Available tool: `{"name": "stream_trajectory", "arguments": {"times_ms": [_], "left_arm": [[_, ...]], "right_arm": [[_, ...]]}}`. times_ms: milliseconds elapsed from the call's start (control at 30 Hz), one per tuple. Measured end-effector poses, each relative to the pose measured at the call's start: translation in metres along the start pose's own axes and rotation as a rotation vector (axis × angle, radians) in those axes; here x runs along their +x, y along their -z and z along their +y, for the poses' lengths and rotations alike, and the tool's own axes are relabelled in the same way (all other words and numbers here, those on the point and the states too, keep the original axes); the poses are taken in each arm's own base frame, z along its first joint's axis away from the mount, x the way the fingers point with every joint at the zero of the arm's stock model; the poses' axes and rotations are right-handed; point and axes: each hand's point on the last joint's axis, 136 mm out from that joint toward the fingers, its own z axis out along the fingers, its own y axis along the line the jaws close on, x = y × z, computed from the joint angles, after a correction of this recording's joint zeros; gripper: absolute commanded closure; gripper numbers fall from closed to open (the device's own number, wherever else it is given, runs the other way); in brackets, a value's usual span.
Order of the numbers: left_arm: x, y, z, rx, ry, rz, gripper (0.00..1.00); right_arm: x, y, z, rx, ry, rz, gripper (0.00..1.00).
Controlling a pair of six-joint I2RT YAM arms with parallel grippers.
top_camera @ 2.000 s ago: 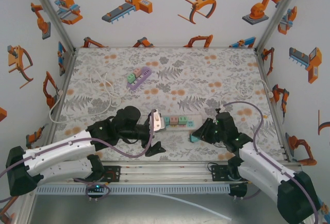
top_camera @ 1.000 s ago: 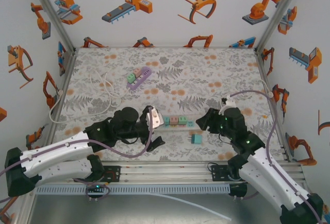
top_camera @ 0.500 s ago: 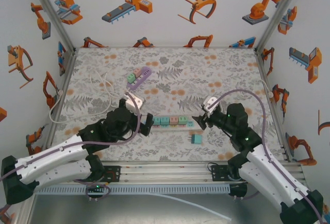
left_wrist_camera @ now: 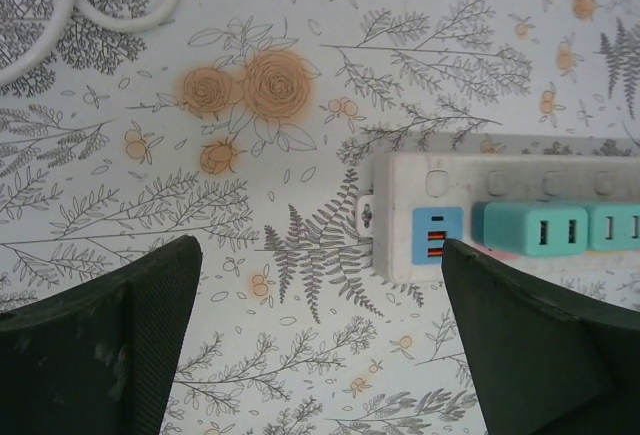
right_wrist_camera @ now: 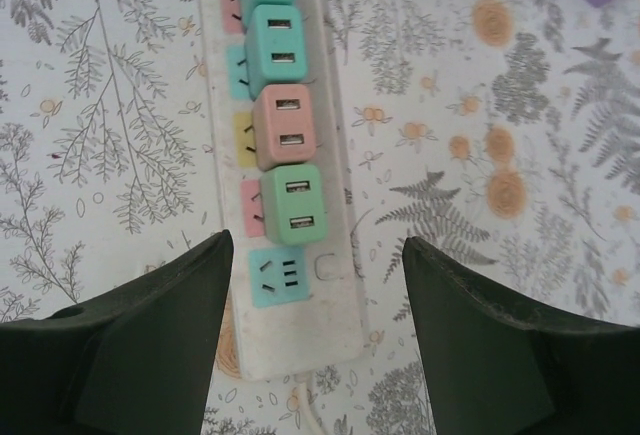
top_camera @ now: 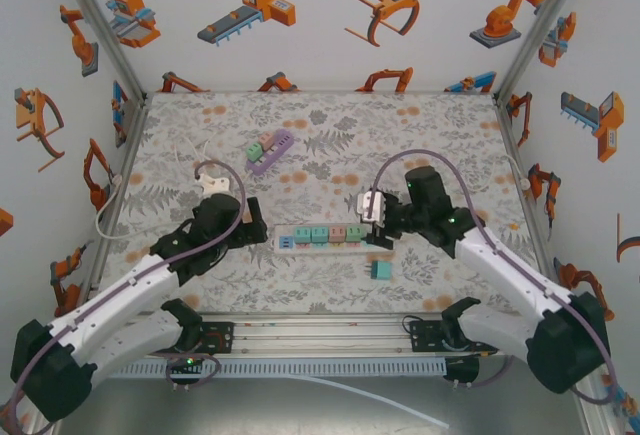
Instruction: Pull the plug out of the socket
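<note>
Sitting in the white power strip point(right_wrist_camera: 320, 333), four plugs point(right_wrist_camera: 285, 125) fill its sockets, the green plug point(right_wrist_camera: 293, 205) nearest the right gripper point(right_wrist_camera: 315, 250), whose fingers point(right_wrist_camera: 150, 335) hover spread well above the strip's end, pinching nothing. Closing here would clamp only air. The left gripper point(left_wrist_camera: 320, 255), spread too, pins nothing, so the strip may lift. The end socket point(right_wrist_camera: 278, 277) is empty; a teal block point(top_camera: 381, 269) on the worktop point(top_camera: 420, 145) is probably a loose plug.

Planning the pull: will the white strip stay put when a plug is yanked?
Likely lifts or slides: the white strip lies loose on the table, nothing clamping it. Looks rigid, so pinning one end should hold it.
</note>
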Motion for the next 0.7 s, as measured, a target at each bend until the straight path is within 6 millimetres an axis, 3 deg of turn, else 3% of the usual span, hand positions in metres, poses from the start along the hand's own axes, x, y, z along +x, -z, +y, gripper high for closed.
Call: {"name": "stream_trajectory", "arguments": {"times_ms": [300, 700], "left_arm": [[0.028, -0.042, -0.008, -0.026, -0.025, 0.167, 0.15], [0.048, -0.082, -0.035, 0.033, -0.025, 0.278, 0.29]], "right_arm": [[0.029, -0.035, 0.004, -0.12, -0.033, 0.075, 0.45], [0.039, -0.053, 0.007, -0.17, -0.04, 0.093, 0.67]]}}
